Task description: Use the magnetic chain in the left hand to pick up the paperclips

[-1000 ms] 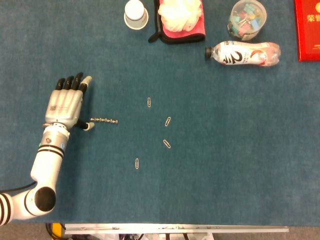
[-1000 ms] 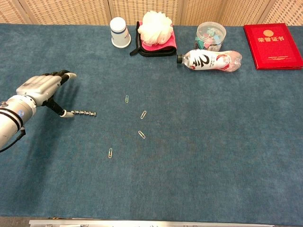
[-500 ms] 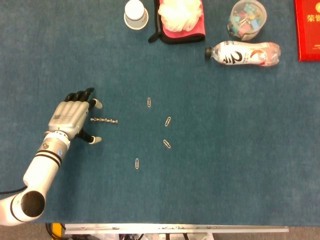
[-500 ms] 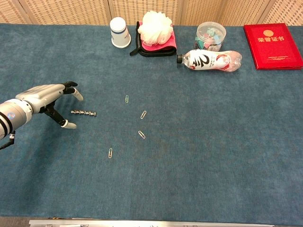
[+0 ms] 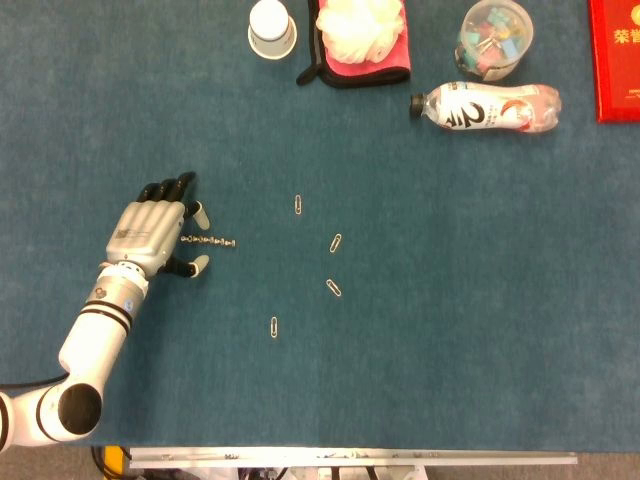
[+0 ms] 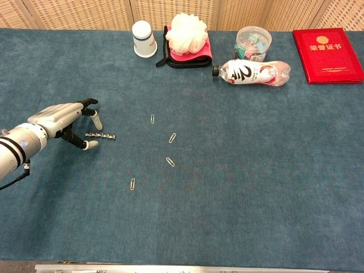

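The magnetic chain (image 5: 208,241) (image 6: 100,135), a short row of metal beads, lies flat on the blue cloth. My left hand (image 5: 152,230) (image 6: 60,121) hovers palm down over the chain's left end. Its fingers are spread, one fingertip beyond the chain and the thumb on the near side, and neither plainly touches it. Several paperclips lie loose to the right: one (image 5: 298,204) (image 6: 152,119) farthest back, one (image 5: 336,243) (image 6: 172,137) in the middle, one (image 5: 333,287) (image 6: 170,161) nearer, and one (image 5: 273,327) (image 6: 132,183) nearest. No view shows my right hand.
Along the far edge stand a white lidded bottle (image 5: 271,28), a bath pouf on a pink cloth (image 5: 360,35), a clear jar of coloured clips (image 5: 493,38), a plastic bottle on its side (image 5: 487,108) and a red booklet (image 5: 612,60).
My left hand has shifted right and turned palm down over the chain's left end, and its thumb has drawn in closer to the chain. Chain and paperclips lie where they were.
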`<state>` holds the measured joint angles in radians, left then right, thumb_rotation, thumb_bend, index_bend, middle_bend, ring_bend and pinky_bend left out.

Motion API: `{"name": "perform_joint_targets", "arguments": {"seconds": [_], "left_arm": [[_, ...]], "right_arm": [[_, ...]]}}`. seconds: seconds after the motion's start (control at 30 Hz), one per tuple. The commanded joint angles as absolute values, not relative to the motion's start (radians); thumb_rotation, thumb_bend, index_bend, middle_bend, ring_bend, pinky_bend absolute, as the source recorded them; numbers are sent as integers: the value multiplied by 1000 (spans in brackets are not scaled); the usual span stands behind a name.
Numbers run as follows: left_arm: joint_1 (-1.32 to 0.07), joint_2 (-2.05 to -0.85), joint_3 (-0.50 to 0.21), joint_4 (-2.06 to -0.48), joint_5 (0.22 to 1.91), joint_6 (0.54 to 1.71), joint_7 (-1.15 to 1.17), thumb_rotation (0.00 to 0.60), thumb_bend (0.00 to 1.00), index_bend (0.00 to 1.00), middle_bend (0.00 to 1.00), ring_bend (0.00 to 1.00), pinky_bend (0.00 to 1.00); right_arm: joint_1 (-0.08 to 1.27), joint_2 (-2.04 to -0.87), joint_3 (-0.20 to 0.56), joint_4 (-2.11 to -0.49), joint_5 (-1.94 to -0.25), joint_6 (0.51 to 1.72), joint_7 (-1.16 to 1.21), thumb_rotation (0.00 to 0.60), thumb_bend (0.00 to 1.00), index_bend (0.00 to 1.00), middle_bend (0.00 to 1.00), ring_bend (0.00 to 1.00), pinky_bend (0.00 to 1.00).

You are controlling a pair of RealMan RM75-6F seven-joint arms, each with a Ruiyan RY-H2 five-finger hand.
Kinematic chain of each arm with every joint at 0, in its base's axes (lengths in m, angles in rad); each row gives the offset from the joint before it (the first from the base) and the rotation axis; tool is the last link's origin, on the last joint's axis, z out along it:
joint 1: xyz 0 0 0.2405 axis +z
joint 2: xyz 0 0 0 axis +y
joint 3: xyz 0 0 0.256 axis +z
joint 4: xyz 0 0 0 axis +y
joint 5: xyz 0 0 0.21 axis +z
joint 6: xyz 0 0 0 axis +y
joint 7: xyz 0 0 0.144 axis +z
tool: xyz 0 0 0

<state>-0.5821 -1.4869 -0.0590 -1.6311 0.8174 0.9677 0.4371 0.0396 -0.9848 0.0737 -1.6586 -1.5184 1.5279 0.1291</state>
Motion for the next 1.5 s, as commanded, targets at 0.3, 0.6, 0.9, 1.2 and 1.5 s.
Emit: {"name": "perform_joint_targets", "arguments": {"seconds": [0.3,0.6,0.9,1.2,1.5], "left_arm": [[-571,-1511,-32,-1581,855,1016,469,600,333,361,0,0,49],[-572,-1493,-8,-1599,895,1044,525,600,371,361,0,0,49],[-582,-1470,13,-1650,943,1109,649,600,371,352,0,0,49],[-581,-1479,30,-1655,949,1126,720,600,371,318,0,0,49],[-583,-1475,12,-1679,922,1106,706,600,370,357,0,0,49]], "right_arm": [[39,-985,73,-1659,-1519,1529,129,600,0,28,78,58,330],[39,-986,74,-1659,-1518,1528,126,600,0,28,78,58,329],[39,-985,74,-1660,-1520,1530,127,600,0,28,78,58,329],[39,-985,74,-1660,-1519,1529,128,600,0,28,78,58,330],[40,-984,74,-1661,-1517,1526,127,600,0,28,78,58,330]]}}
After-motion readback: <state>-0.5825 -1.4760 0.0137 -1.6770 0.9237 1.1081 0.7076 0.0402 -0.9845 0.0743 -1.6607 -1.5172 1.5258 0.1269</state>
